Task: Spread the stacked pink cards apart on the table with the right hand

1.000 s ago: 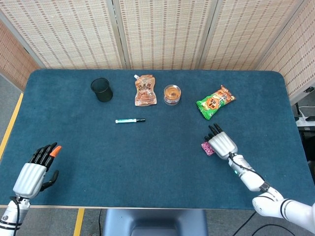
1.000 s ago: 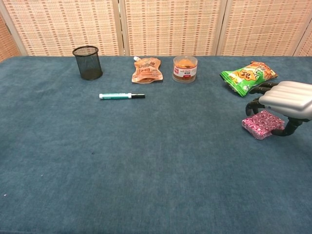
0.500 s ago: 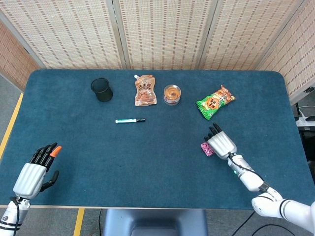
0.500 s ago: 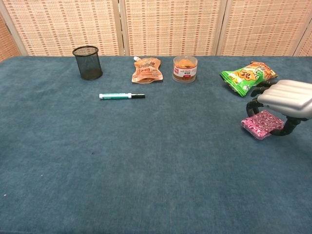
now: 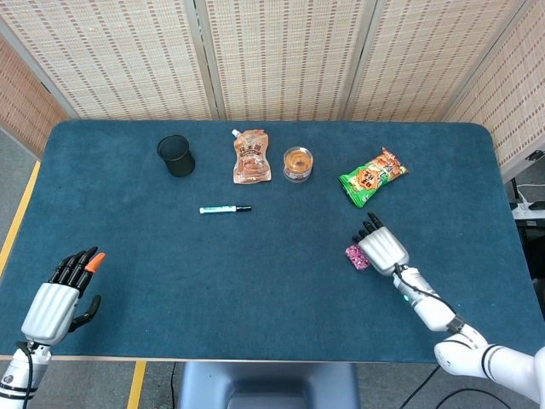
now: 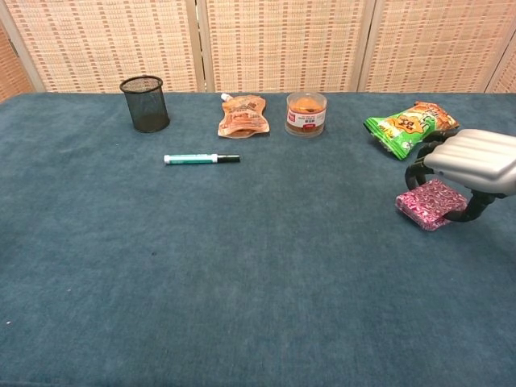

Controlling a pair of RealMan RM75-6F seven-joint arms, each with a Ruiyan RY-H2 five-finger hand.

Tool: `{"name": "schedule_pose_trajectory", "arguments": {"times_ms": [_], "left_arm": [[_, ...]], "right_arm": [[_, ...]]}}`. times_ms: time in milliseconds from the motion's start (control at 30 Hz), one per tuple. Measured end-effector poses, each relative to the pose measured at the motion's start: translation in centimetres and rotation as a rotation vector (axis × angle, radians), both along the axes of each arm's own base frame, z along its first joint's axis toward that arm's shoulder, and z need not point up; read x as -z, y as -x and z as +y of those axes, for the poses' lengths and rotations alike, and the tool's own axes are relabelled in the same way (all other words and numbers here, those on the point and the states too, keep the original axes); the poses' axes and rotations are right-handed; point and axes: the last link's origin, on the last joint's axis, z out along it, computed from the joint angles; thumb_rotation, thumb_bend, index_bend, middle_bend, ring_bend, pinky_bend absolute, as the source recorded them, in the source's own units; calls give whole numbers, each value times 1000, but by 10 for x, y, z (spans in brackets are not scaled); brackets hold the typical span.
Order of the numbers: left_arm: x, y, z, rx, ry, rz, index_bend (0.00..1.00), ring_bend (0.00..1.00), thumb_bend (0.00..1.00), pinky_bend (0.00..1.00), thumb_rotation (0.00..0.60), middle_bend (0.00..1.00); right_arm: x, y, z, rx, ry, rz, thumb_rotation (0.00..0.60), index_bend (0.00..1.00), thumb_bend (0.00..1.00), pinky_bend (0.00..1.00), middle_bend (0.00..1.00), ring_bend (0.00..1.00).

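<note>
The stack of pink patterned cards (image 6: 427, 205) lies on the blue table at the right, still one tight pile. My right hand (image 6: 474, 160) arches palm-down over it, fingers curled down at the far edge and thumb hooked round the near right edge, holding the stack between them. From the head view only the left end of the cards (image 5: 355, 256) shows beside the right hand (image 5: 383, 249). My left hand (image 5: 58, 302) hovers above the table's front left corner, fingers stretched out and holding nothing.
Along the back stand a black mesh cup (image 6: 145, 103), an orange pouch (image 6: 241, 115), a small jar (image 6: 306, 113) and a green snack bag (image 6: 409, 125) just behind my right hand. A green marker (image 6: 201, 159) lies left of centre.
My right hand has shifted slightly left, and the pink stack has slid left with it. The left hand has not moved.
</note>
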Motion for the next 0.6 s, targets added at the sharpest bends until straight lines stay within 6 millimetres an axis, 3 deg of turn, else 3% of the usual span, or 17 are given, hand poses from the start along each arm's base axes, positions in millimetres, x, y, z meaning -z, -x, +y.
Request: {"name": "schedule_pose_trajectory", "arguments": {"times_ms": [600], "left_arm": [[0,-1,-1,1,0,2,0,69,471,135,600,0]], "right_arm": [[-4,-4,0,-22,23,-33,600,606,210,100,467,208]]}}
